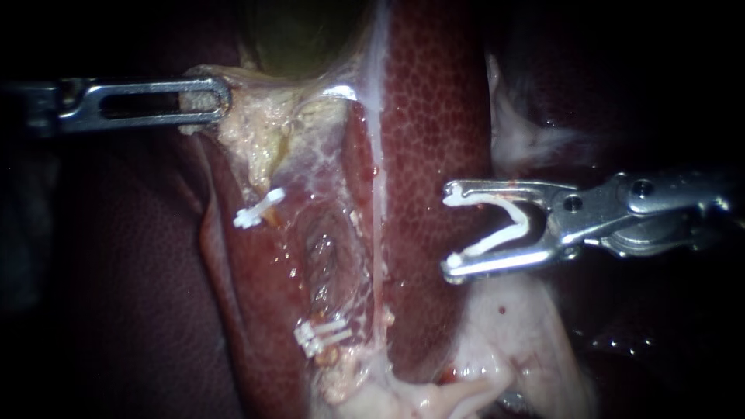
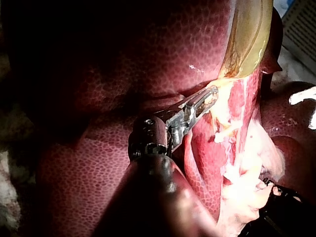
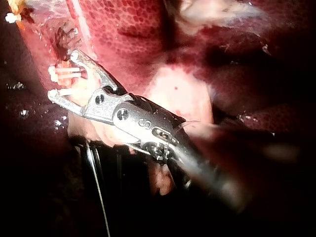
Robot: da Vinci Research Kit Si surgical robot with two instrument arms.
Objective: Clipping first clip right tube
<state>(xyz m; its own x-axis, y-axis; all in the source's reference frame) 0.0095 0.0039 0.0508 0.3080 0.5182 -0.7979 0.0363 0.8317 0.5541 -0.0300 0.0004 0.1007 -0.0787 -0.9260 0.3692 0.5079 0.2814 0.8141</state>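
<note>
Holding: left instrument, jaws clamped on tissue; right instrument, jaws wide around my open clip. Tube: I judge soft, slippery, tearable; straddle mid-span.

Endoscope view: left instrument, far jaw hidden behind the slotted one where they clamp fatty tissue; shaft lost in the dark at the left edge. Right wrist view: right instrument shaft blurred; loaded clip not separable from set clips behind.
</note>
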